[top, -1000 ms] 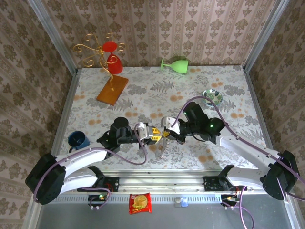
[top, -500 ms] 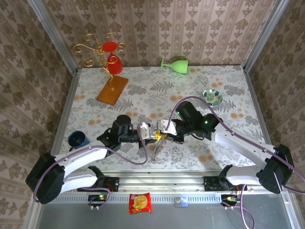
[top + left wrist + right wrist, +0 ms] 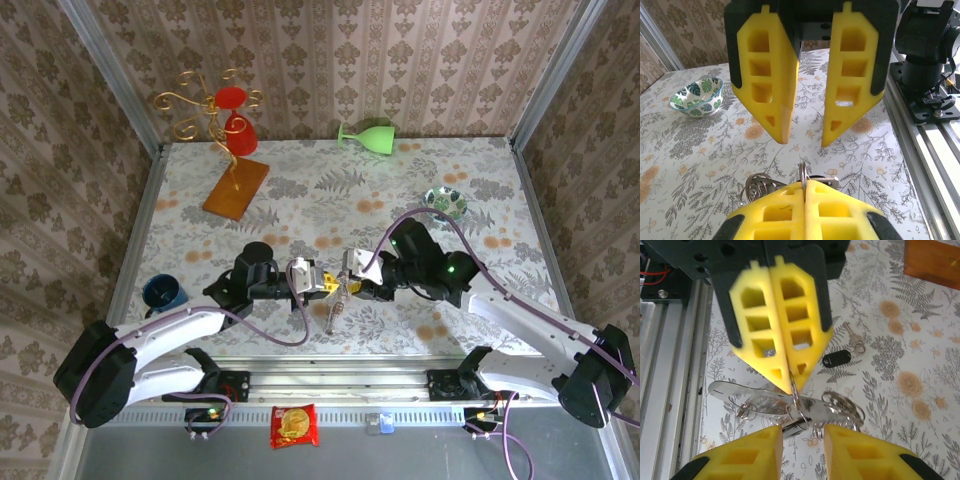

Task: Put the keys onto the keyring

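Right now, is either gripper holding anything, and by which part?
The left gripper pinches the keyring by a thin wire loop; the right gripper is open, holding nothing.

keyring (image 3: pixel 795 397) — shiny bare metal; key head (image 3: pixel 836 359) — glossy black plastic

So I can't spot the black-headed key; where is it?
In the right wrist view, the black-headed key lies on the table just image-right of the left gripper, which pinches a metal ring.
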You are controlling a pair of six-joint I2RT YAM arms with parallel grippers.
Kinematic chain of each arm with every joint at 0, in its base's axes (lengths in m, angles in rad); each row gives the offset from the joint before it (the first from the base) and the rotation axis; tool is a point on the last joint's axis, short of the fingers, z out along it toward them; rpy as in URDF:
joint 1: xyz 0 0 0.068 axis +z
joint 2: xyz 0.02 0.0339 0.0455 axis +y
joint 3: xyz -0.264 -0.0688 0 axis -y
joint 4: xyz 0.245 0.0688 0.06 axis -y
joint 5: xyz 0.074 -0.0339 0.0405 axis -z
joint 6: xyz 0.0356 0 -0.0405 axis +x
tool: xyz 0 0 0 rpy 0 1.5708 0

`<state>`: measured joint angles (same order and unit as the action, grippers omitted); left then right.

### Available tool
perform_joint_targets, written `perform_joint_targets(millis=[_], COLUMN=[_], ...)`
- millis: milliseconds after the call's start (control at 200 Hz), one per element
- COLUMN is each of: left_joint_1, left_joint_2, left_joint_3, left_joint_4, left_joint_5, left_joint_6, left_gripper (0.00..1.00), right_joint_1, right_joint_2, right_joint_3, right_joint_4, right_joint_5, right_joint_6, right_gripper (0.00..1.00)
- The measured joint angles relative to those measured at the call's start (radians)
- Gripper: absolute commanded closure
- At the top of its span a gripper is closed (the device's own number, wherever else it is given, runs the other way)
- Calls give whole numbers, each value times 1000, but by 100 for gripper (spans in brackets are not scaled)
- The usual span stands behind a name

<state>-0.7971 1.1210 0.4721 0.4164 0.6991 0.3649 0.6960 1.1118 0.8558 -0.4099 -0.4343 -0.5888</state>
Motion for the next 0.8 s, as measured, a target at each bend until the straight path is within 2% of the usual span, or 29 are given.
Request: perform_joint_targets(millis=[240, 570, 800], left_joint_1=[0, 0, 0], left_joint_2=[0, 0, 0], left_joint_3=[-19, -20, -35], left_joint_4=[48, 90, 110], left_joint_5=[0, 1, 0], left_joint_6=[-25, -44, -58], left_gripper=[100, 100, 100], right_joint_1=[-2, -2, -4], right_joint_2=[8, 59, 90], right_joint_3=[-33, -33, -33], right_joint_4=[45, 77, 95], right_joint_5=[-1, -29, -48], right_joint_6=[34, 49, 51], right_gripper=[73, 90, 91])
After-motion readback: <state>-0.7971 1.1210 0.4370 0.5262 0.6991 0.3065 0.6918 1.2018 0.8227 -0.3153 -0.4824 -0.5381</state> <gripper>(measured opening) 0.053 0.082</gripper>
